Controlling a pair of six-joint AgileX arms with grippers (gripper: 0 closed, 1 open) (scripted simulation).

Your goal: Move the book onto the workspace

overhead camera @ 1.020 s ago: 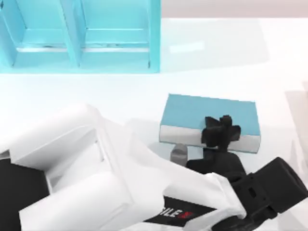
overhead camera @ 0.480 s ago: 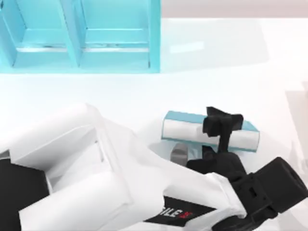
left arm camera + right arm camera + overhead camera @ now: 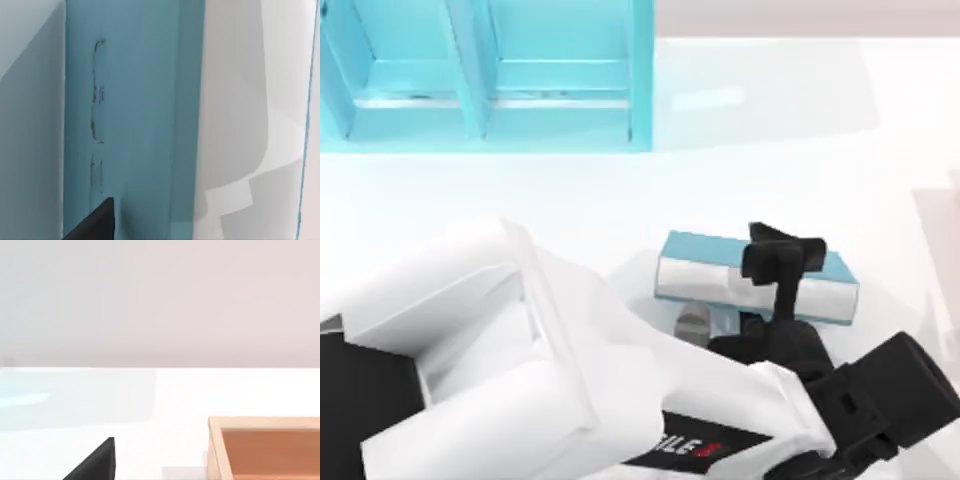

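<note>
The teal-blue book (image 3: 710, 278) rests on the white workspace (image 3: 570, 195) right of centre, tipped so its white page edges face up and a narrow strip of cover shows behind. My left gripper (image 3: 782, 258) reaches over it from the near side and is shut on the book across its thickness near the right end. In the left wrist view the book's cover (image 3: 135, 115) sits close up, with one black fingertip (image 3: 95, 225) against it. My right gripper (image 3: 95, 465) is parked off to the right.
The turquoise compartmented shelf (image 3: 490, 75) stands at the back left. My left arm's white links (image 3: 520, 350) cover the near left of the table. A wooden box (image 3: 270, 450) lies close to the right gripper.
The book has turned from lying flat with its cover up to resting with its page edges up, still in my left gripper. Over the last half second it barely shifted.
</note>
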